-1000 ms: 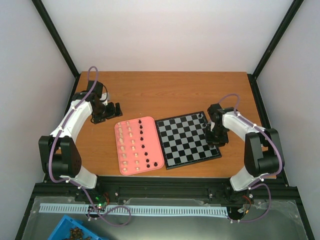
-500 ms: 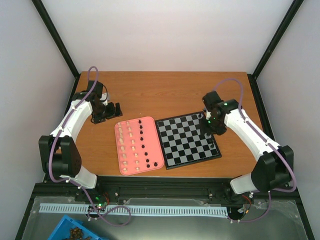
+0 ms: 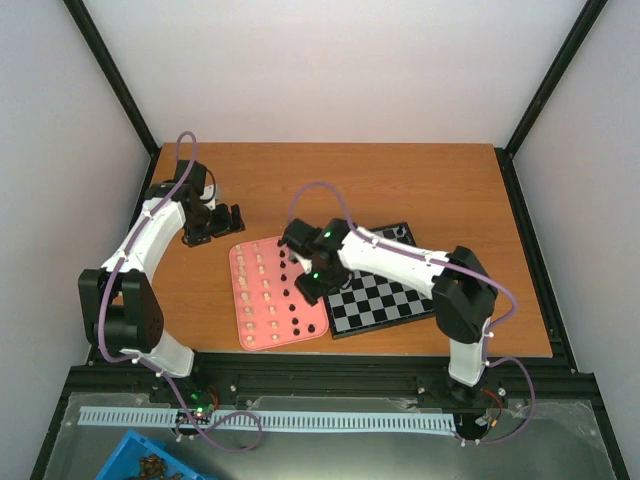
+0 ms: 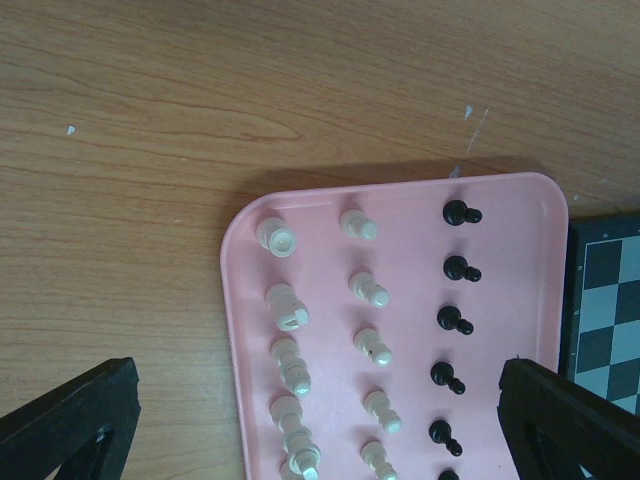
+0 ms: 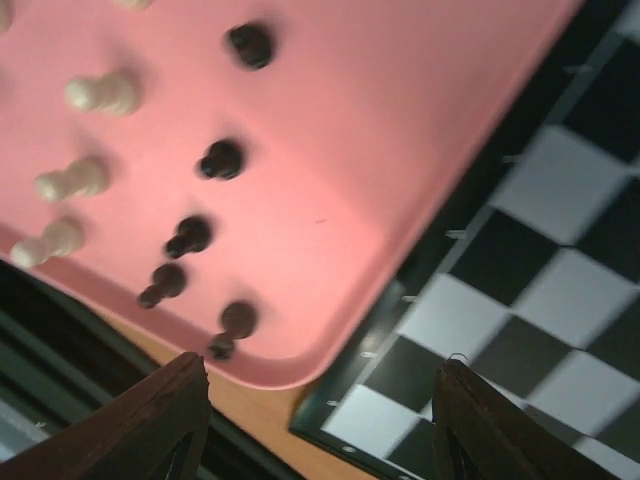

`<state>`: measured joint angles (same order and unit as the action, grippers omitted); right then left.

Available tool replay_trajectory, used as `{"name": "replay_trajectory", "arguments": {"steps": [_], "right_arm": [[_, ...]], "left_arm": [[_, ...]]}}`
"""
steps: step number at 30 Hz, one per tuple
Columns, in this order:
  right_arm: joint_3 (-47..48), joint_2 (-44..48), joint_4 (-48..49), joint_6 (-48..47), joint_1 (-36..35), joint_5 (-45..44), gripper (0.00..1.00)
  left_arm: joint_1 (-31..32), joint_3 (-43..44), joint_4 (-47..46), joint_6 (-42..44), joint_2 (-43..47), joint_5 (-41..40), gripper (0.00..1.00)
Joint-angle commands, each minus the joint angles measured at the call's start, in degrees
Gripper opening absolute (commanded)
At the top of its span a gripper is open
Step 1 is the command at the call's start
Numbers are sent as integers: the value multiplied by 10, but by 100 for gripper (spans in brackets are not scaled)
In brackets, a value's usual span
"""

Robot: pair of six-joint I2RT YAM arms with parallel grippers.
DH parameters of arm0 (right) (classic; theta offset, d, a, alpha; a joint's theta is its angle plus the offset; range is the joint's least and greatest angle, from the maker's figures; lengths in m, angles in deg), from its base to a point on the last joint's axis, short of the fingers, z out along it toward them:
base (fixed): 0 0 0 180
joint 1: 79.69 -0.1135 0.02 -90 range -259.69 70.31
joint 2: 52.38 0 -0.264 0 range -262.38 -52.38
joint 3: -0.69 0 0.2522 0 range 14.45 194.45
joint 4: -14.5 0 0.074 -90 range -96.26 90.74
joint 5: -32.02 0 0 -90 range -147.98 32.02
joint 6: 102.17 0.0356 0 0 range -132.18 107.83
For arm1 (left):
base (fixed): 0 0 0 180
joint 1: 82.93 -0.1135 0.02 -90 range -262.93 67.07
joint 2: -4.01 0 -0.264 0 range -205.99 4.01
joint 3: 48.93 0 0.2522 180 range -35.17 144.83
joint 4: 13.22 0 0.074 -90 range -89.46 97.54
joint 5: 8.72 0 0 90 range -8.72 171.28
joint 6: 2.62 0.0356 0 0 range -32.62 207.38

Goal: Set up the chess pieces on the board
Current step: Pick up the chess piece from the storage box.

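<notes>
My right fingers [image 5: 150, 420] hung well apart over the right edge of the pink tray [image 5: 380, 150], gripping nothing, just beside the board [image 5: 550, 185]. The chess pieces [image 4: 368, 290] (cream and black, in rows) stood on that tray. My left fingers [image 4: 70, 425] were spread wide and empty above the tray's far end on the table [image 4: 200, 100].

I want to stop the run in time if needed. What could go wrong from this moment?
The black pieces stand close together on the pink tray, so the open right gripper may knock over neighbours when it descends. The right wrist view is blurred, so its aim may be off.
</notes>
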<state>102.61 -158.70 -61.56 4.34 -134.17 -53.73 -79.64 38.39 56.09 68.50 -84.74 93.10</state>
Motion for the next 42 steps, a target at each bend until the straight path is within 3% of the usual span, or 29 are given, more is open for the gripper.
{"name": "replay_trajectory", "arguments": {"steps": [1, 22, 29, 42], "right_arm": [[13, -23, 12, -21, -43, 49, 60], [-63, -70, 65, -44, -72, 89, 51], [-62, -80, 61, -46, -72, 87, 36], [-60, -84, 55, -52, -72, 89, 18]], "left_arm": [[5, 12, 5, -3, 0, 3, 100], [6, -1, -3, -5, 15, 6, 100], [6, -1, -5, -4, 11, 7, 100], [6, -8, -8, -4, 10, 8, 100]]}}
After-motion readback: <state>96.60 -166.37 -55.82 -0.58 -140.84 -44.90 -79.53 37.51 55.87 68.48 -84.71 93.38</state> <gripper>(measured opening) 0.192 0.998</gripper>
